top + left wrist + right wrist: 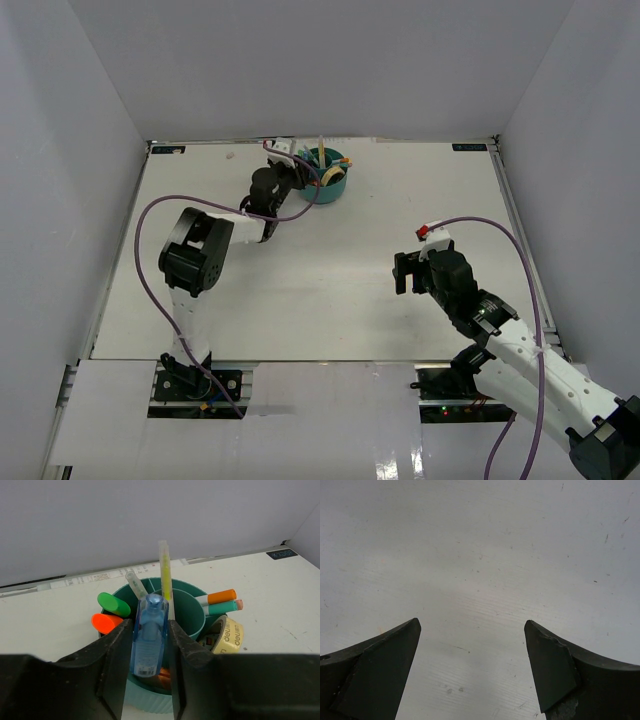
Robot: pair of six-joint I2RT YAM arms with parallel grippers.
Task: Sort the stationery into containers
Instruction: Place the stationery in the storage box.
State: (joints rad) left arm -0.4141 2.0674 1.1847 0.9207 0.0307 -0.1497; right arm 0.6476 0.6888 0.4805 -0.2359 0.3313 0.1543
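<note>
My right gripper [472, 630] is the near one. It hangs low over the bare white table [480, 555], and its two fingers are spread wide with nothing between them. Farther out, my left gripper [149, 647] is pinching a light-blue bottle [149, 630]. The bottle stands on end, just above the near side of the round teal organizer [150, 702]. On the left side of the organizer, a green highlighter cap [113, 604] and an orange highlighter cap [104, 622] poke out side by side. On the right side sits a beige tape ring [227, 635]. Behind it, an orange-tipped pen [220, 597] and a teal pen [222, 607] lean out over the rim. A yellow pen [164, 570] stands tall in the middle cup. The organizer sits near the far edge of the table.
</note>
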